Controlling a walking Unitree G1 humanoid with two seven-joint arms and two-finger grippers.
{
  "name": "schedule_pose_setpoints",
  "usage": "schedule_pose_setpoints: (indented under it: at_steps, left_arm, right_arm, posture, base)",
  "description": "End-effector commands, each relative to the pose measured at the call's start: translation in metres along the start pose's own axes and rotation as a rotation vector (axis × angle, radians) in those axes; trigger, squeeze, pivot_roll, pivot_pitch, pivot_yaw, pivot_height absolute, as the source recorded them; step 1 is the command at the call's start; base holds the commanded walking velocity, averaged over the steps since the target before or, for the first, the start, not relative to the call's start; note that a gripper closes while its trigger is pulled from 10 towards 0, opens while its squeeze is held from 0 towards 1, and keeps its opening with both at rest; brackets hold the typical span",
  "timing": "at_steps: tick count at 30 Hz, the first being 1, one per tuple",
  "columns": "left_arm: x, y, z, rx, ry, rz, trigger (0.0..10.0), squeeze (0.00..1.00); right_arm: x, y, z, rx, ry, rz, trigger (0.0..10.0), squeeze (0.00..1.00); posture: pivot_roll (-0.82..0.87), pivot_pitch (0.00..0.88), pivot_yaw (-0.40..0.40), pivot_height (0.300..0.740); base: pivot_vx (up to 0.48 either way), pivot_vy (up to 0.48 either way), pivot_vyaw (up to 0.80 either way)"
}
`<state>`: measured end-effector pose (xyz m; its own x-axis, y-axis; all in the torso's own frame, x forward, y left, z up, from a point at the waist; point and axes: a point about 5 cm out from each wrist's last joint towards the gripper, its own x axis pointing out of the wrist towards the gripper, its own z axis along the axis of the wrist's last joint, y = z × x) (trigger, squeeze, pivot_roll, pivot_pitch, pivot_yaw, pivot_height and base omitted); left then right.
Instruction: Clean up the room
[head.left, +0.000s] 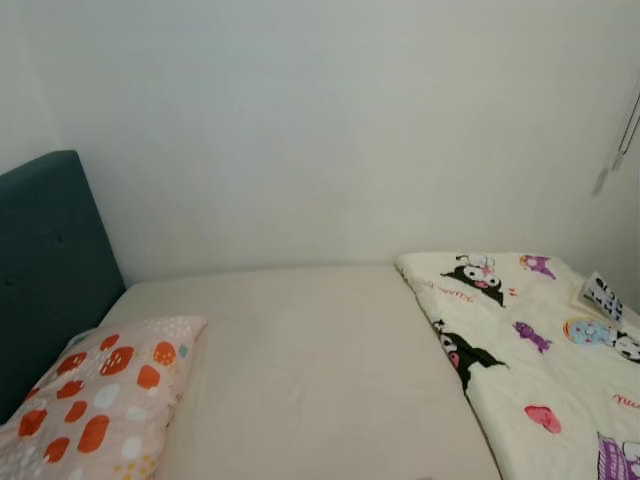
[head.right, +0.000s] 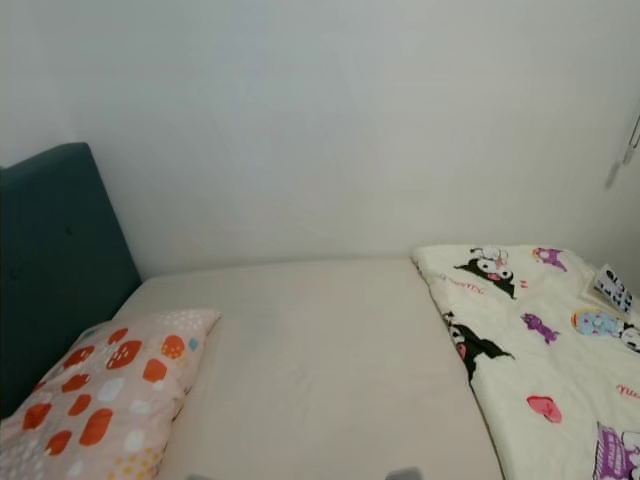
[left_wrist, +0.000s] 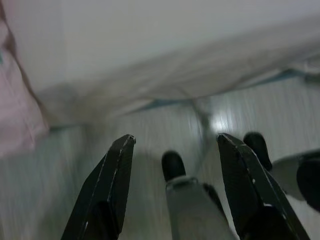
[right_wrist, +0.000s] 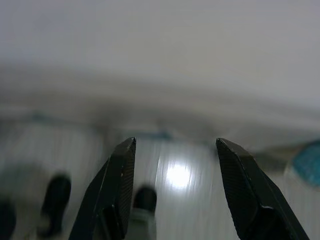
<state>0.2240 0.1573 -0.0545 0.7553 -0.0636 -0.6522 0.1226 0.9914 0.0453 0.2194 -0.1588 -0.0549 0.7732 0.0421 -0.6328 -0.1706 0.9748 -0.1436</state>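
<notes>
On the bed (head.left: 320, 370), the cartoon-print quilt (head.left: 530, 350) is lying flat along the robot's right, nearer the right tool (right_wrist: 175, 150); both it and the left tool (left_wrist: 175, 145) are hanging released above the floor.

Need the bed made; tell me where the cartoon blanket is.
The cartoon blanket lies folded on the right side of the mattress, against the wall, across from the spotted pillow by the green headboard.

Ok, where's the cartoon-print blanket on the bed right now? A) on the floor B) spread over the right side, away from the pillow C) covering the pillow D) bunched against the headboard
B: the cartoon-print blanket lies flat on the right side, bare mattress between it and the spotted pillow.
</notes>
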Motion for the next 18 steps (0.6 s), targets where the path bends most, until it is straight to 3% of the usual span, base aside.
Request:
schedule_pose_setpoints:
  at_steps: [1,6,14,18]
  left_arm:
    - [-0.001,0.003,-0.004,-0.005,0.027,0.011,10.0,0.0]
    - [-0.001,-0.014,-0.011,0.032,0.053,-0.061,10.0,0.0]
    - [-0.003,-0.024,-0.023,0.053,0.098,-0.065,10.0,0.0]
    - [-0.003,-0.025,-0.027,0.062,0.118,-0.07,10.0,0.0]
  right_arm:
    - [-0.001,0.004,-0.006,-0.022,0.034,0.015,10.0,0.0]
    - [-0.004,0.011,-0.022,0.075,0.129,0.01,10.0,0.0]
    - [-0.008,0.03,-0.033,-0.01,0.154,0.115,10.0,0.0]
    - [-0.009,0.023,-0.04,0.08,0.195,0.06,10.0,0.0]
  posture:
    - [-0.03,0.066,0.018,0.74]
    - [-0.02,0.041,0.01,0.74]
    - [-0.02,0.008,0.015,0.74]
    - [-0.01,0.006,0.017,0.74]
  base:
    - [0.0,0.0,0.0]
    - [0.0,0.0,0.0]
    - [0.0,0.0,0.0]
    - [0.0,0.0,0.0]
